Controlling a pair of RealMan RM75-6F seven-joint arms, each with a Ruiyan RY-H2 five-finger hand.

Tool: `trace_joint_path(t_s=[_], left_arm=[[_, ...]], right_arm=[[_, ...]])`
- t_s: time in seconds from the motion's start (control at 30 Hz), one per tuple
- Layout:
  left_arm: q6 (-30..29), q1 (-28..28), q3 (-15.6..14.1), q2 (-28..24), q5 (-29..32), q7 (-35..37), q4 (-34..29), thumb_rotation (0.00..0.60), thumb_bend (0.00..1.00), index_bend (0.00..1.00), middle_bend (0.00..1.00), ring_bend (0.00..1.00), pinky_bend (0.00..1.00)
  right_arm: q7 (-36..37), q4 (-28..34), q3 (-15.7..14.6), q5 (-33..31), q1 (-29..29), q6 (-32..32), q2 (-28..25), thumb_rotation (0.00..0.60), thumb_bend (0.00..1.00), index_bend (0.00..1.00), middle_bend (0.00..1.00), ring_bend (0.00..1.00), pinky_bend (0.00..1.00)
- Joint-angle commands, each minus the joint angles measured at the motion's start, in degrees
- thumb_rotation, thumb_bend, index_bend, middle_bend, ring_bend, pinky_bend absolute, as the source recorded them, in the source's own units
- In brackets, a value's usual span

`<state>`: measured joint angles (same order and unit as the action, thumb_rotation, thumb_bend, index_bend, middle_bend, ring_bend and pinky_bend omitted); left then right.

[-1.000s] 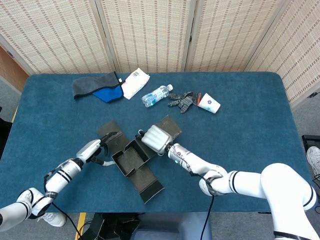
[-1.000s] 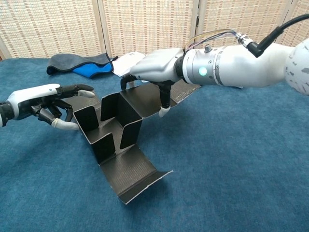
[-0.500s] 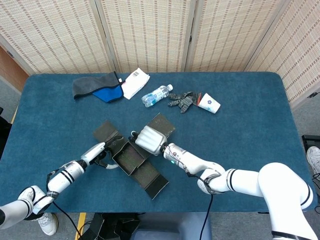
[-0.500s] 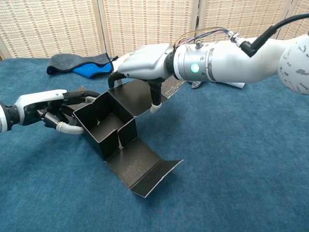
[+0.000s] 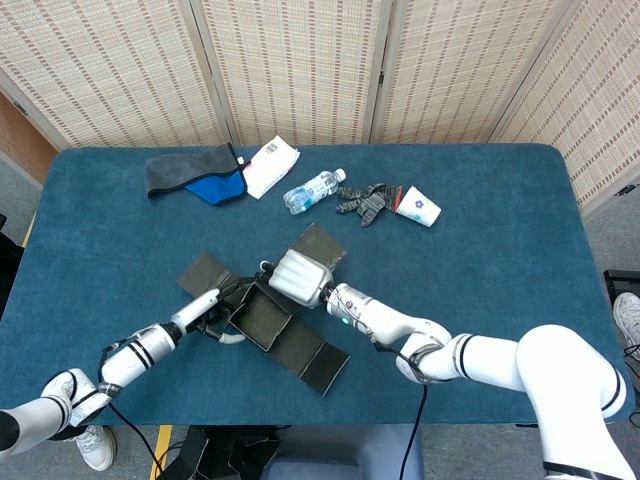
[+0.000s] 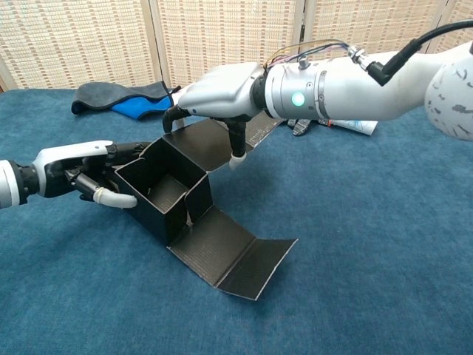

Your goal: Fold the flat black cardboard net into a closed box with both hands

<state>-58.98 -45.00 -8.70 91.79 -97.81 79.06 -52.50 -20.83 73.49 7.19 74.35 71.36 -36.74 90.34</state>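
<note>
1. The left hand point(image 6: 81, 171) comes in low from the left edge of the chest view. Its fingers are curled against the outer left wall of the black cardboard net point(image 6: 194, 214), one pale finger lying against the upper part of that wall. In the head view the same hand point(image 5: 215, 312) sits hard against the net's left side, but I cannot tell from either view whether it grips the wall or only presses on it.
2. The net point(image 5: 270, 315) lies near the front middle of the blue table point(image 5: 480, 250). The chest view shows the part-folded tray with upright walls and a long flap lying flat toward the camera; the head view shows two further flaps, one at upper left and one under the right hand.
3. The right hand point(image 6: 218, 92) hovers palm down over the back of the net, fingers bent downward. One fingertip touches the rear flap, and nothing is clasped.
4. Only the head view takes in the whole far row: a grey and blue cloth point(image 5: 195, 175), a white packet point(image 5: 270, 163), a water bottle point(image 5: 312, 190), dark gloves point(image 5: 365, 200) and a paper cup point(image 5: 417, 207).
</note>
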Motion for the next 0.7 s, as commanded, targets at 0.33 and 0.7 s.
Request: trace_joint_path(t_s=[0.33,0.7], left_arm=[[-1.1,-0.1,-1.3,1.3,-0.5,6.0,2.1,0.600,0.17,0.00,0.00,0.59,0.94],[-1.7,-0.3,-2.5,2.4,-1.0,10.6,3.7,0.600,0.17,0.05,0.00,0.59,0.94]], right_arm=[[6.5,-3.0,-0.3,5.8,0.6,0.0,0.6,0.600,0.11,0.30,0.32,0.88,0.87],[11.2,-6.9,-1.0,10.5,1.0,-1.3,1.8,0.600,0.11,0.30,0.31,0.88,0.87]])
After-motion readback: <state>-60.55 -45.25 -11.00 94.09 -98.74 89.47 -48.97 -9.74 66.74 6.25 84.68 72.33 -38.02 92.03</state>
